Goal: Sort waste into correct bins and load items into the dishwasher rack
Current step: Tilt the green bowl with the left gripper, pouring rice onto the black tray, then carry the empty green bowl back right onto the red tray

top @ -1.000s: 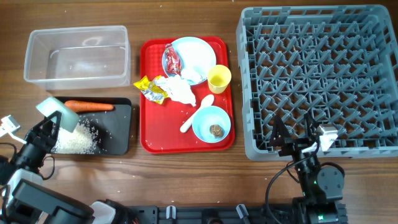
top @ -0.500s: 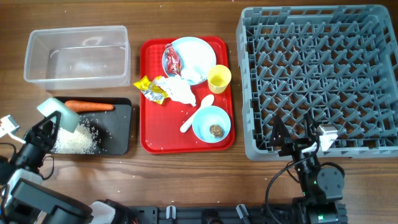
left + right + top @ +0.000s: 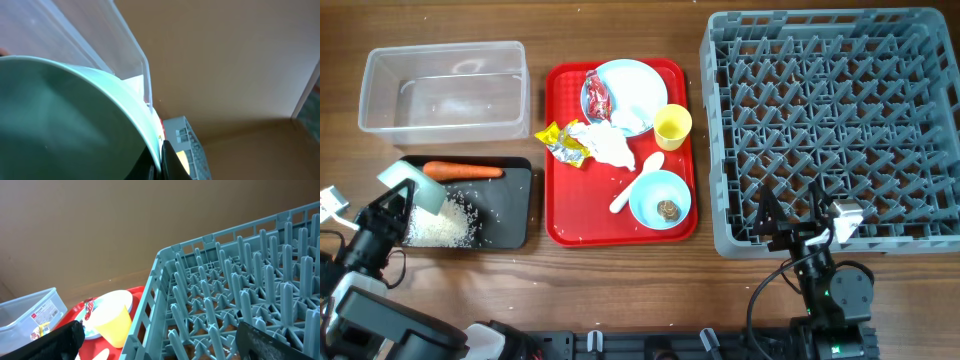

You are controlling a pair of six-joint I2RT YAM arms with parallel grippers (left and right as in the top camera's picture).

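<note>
My left gripper (image 3: 402, 203) is shut on the rim of the pale green bowl (image 3: 412, 186), which it holds tilted over the left end of the black tray (image 3: 510, 215). That tray holds the carrot (image 3: 463, 171) and loose rice (image 3: 442, 228). In the left wrist view the bowl (image 3: 60, 115) fills the lower left of the frame, its rim pinched in the gripper (image 3: 157, 153). My right gripper (image 3: 790, 214) stands open and empty at the front edge of the dishwasher rack (image 3: 835, 120). The clear tub (image 3: 442, 90) shows only a few specks.
The red tray (image 3: 558, 215) carries the light-blue plate (image 3: 632, 85), a red wrapper (image 3: 597, 97), a yellow wrapper (image 3: 560, 140), a tissue (image 3: 607, 146), the yellow cup (image 3: 672, 126), the spoon (image 3: 637, 181) and the blue bowl (image 3: 650, 195) holding a brown lump (image 3: 667, 209).
The pale green bowl in my left gripper has hardly moved. The right arm has not moved.
</note>
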